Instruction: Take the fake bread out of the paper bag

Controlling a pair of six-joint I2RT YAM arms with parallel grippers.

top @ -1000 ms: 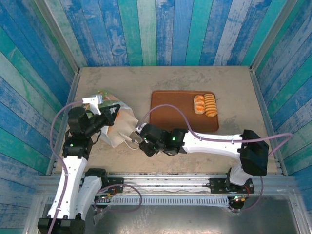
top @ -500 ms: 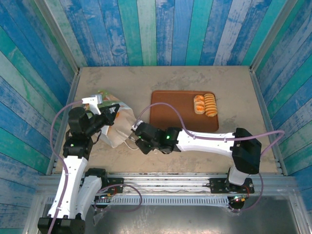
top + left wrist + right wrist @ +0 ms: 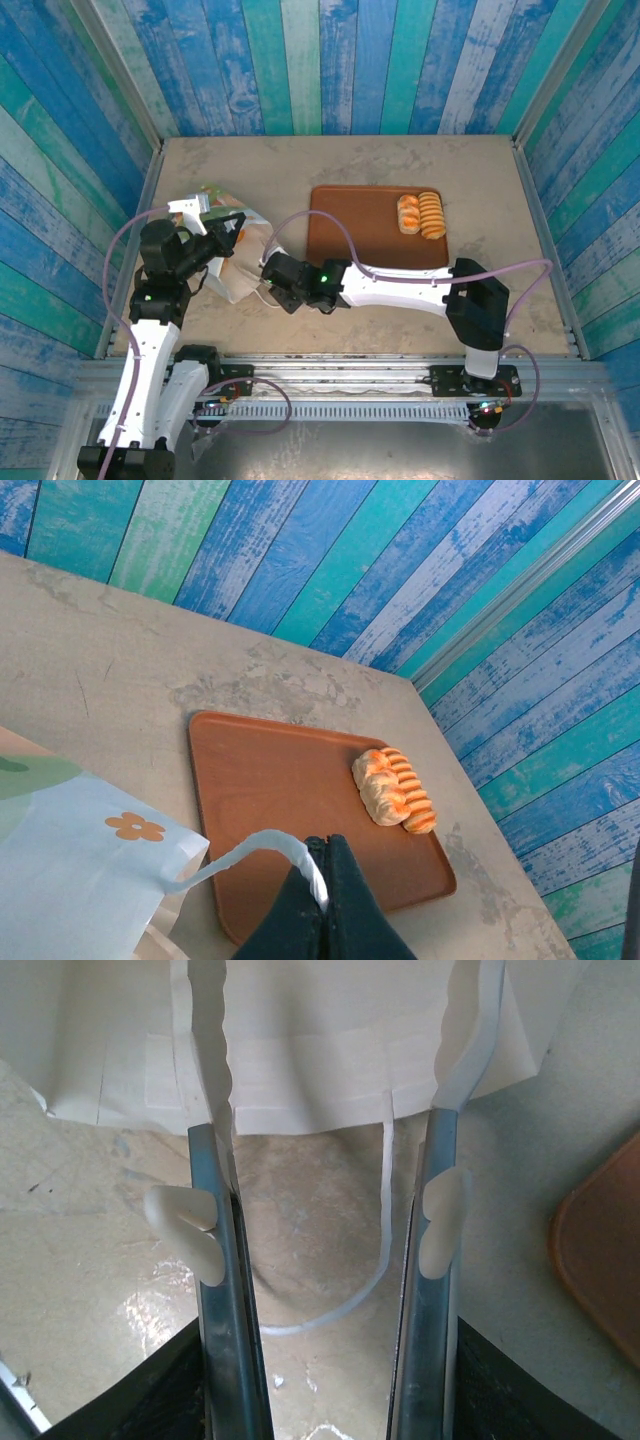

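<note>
The white paper bag (image 3: pixel 238 262) with its green-and-orange print lies at the left of the table. My left gripper (image 3: pixel 236 232) is shut on one white loop handle (image 3: pixel 262 842), holding it up off the bag (image 3: pixel 70 865). My right gripper (image 3: pixel 267 277) is open at the bag's near-right edge. Its fingers (image 3: pixel 212 1080) straddle the white paper (image 3: pixel 320 1050), and the other loop handle (image 3: pixel 372 1285) lies on the table between them. Two pieces of fake bread, a pale bun (image 3: pixel 408 213) and a ridged roll (image 3: pixel 432 214), lie on the brown tray (image 3: pixel 350 225). The bag's inside is hidden.
The tray (image 3: pixel 270 800) sits just right of the bag, with the bread (image 3: pixel 380 785) at its far-right corner. Blue-green plank walls (image 3: pixel 320 60) enclose the table on three sides. The right arm (image 3: pixel 400 288) stretches across the near edge of the table.
My right arm has slid left along the table up to the bag, and its jaws have spread wider. The left gripper and the handle have not moved.
</note>
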